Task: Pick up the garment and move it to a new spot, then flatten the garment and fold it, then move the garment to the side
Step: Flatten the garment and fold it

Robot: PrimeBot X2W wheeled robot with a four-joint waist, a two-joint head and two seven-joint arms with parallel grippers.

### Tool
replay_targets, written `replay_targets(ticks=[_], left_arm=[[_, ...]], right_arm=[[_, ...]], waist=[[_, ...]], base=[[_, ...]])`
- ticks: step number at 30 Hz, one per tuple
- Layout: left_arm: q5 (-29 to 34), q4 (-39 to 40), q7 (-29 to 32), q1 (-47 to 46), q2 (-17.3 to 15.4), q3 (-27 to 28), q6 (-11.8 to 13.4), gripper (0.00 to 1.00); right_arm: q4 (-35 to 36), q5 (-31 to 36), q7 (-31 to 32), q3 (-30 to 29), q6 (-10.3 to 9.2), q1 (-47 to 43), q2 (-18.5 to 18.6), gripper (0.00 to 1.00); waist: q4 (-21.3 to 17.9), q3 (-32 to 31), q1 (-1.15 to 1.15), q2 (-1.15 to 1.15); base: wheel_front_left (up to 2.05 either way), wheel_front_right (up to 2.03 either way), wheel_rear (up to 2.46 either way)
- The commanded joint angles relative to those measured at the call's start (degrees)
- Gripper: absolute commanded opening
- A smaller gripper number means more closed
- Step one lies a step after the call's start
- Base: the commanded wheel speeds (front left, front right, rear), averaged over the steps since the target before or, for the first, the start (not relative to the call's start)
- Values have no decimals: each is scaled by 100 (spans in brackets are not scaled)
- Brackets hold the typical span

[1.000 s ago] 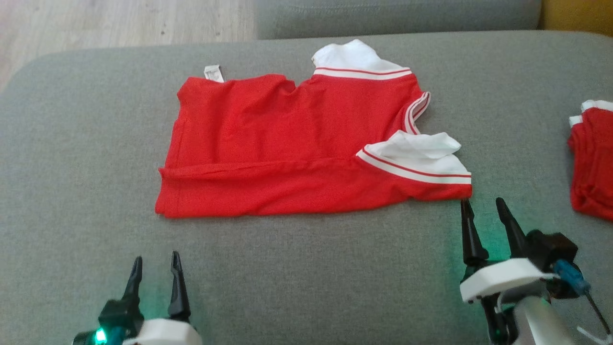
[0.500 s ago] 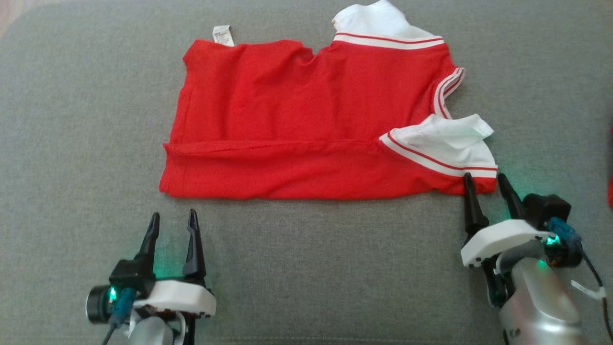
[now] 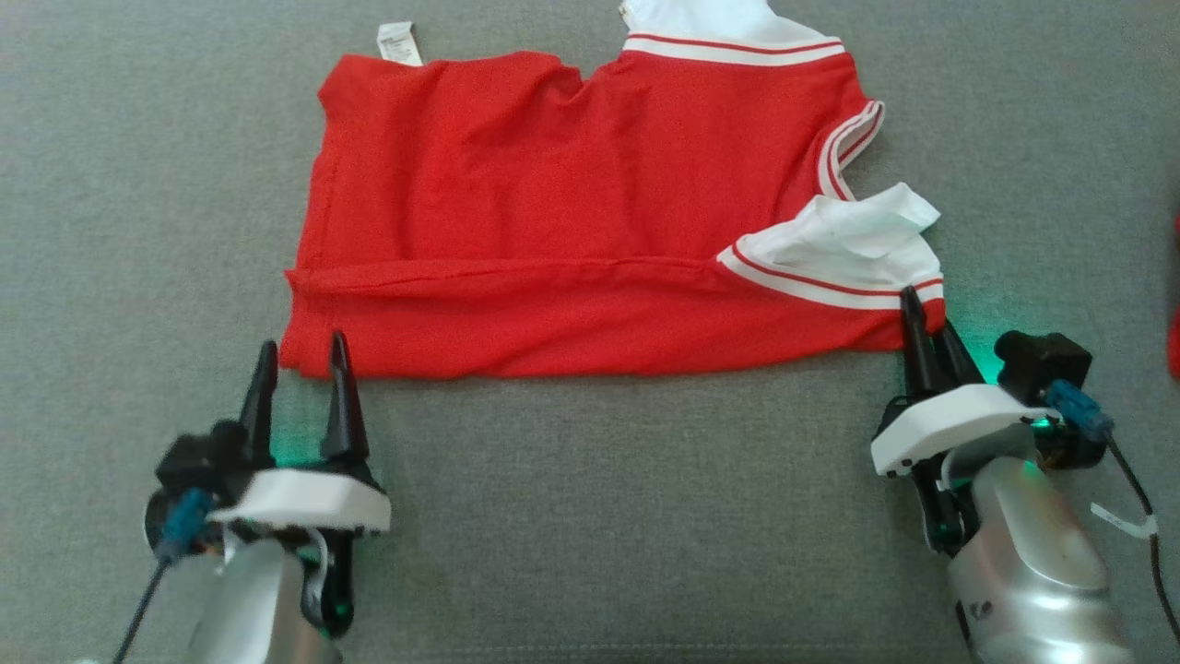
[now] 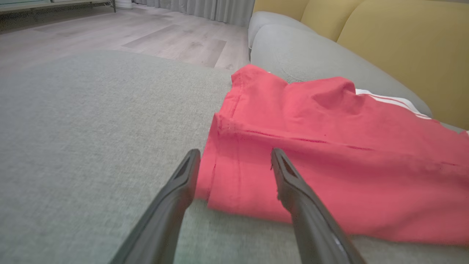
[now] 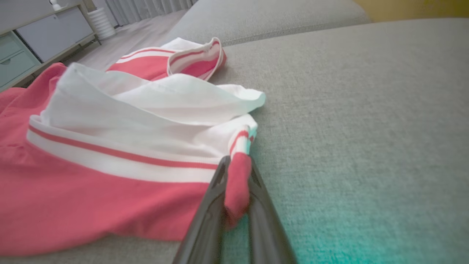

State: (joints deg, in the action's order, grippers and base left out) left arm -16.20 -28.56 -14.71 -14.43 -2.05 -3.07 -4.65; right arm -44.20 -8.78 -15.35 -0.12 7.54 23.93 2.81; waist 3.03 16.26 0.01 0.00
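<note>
Garment (image 3: pixel 572 212) corner pinched by right hand (image 3: pixel 925 312) (left hand (image 3: pixel 302 343) spread, astride another corner).

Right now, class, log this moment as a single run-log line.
phase: grasping corners | left gripper: open, straddling near-left corner of red shirt | right gripper: shut on near-right corner | surface: grey sofa cushion

red garment (image 3: pixel 553 203): 1 | white sleeves: 2 (near-right sleeve (image 3: pixel 843 244), far sleeve (image 3: pixel 719 18)) | white label (image 3: pixel 398 43): 1, far left | grippers: 2, left gripper (image 3: pixel 302 343), right gripper (image 3: pixel 925 309) | grey cushion (image 3: pixel 599 480): 1
</note>
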Motion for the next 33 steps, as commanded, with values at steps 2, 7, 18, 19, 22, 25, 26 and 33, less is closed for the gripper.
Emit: replay_targets(ticks=[2,7,18,19,22,25,26,33], left_arm=[[-52,-84,-29,-353,-83,329,-84,100],[-97,-818,-29,-707,-83,463,-209,100],[-578,-2055,-29,-955,-83,-339,-281,0],[-680,-2032,-29,-946,-83,-443,-281,0],[-876,-1830,-29,-950,-85,-455,-282,0],[-896,-1505,-29,-976,-111,-254,-282,0],[-877,-1396,-29,-978,-125,-165,-282,0],[-579,-1117,-29,-726,-188,236,-283,0]], right_arm=[[216,-76,35,212,-5,-34,7,0],[408,-214,35,398,-5,-4,7,0],[713,-502,35,554,-5,-59,7,0],[745,-536,35,565,-5,-70,7,0],[833,-650,35,569,-5,-75,7,0],[902,-766,35,527,-5,-13,7,0],[916,-818,35,502,-5,16,7,0],[814,-1029,35,348,-5,0,7,0]], waist=[[-79,88,-1,0],[-179,184,-1,0],[-206,91,-1,0],[-190,63,-1,0],[-134,-36,-1,0],[-82,-170,-1,0],[-69,-239,-1,0],[-70,-904,-1,0]], base=[[0,0,0],[0,0,0],[0,0,0],[0,0,0],[0,0,0],[0,0,0],[0,0,0],[0,0,0]])
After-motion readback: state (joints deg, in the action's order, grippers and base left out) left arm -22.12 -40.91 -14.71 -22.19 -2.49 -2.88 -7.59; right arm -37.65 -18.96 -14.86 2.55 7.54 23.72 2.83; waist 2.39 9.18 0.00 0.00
